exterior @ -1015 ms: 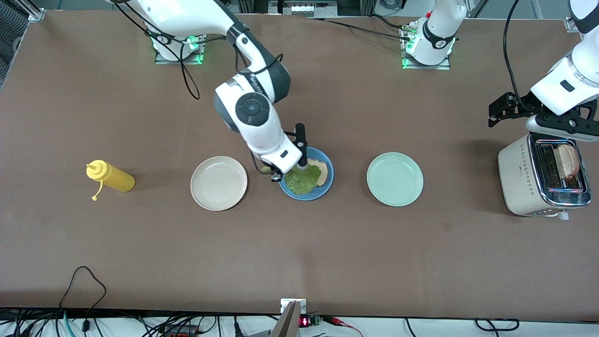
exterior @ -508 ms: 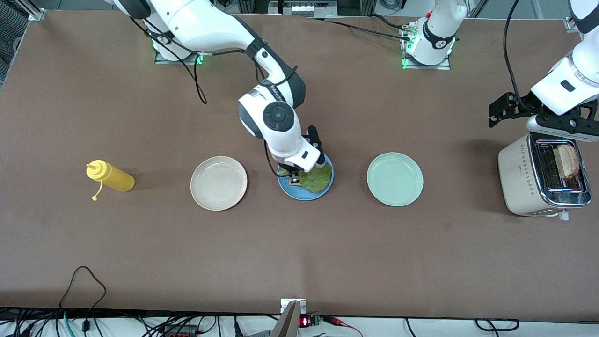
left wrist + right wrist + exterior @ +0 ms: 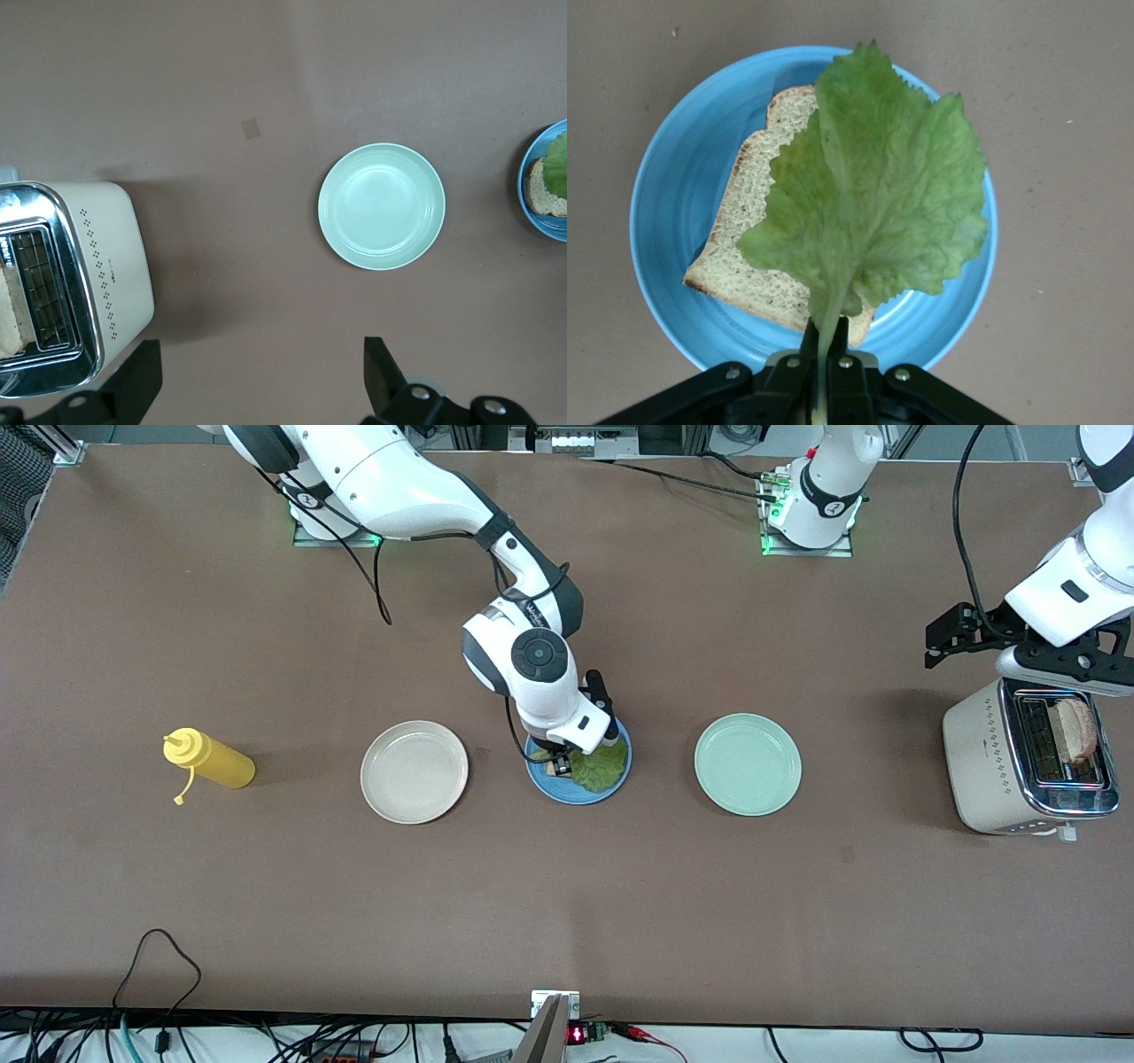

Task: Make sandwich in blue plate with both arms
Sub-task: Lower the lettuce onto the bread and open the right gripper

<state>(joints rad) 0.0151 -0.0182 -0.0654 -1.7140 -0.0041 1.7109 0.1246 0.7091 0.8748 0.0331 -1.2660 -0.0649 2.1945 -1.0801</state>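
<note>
Right wrist view | lettuce (image 3: 873,195) stem pinched by right gripper (image 3: 826,354) over bread (image 3: 749,243) | left gripper (image 3: 257,385) spread above toaster (image 3: 62,283) | leaf may be dragged off if released late

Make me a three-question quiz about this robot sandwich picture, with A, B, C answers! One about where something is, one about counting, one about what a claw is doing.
1. Where is the second bread slice?
A. In the toaster
B. On the pale green plate
C. Beside the yellow bottle

2. How many plates are on the table?
A. Two
B. Three
C. Four

3. What is the right claw doing?
A. Open over the beige plate
B. Gripping the yellow bottle
C. Pinching the lettuce stem over the blue plate

Answers:
1. A, a bread slice stands in the toaster slot under the left claw.
2. B, beige plate, blue plate and pale green plate.
3. C, the right claw is shut on the lettuce, which hangs over the bread.
</note>
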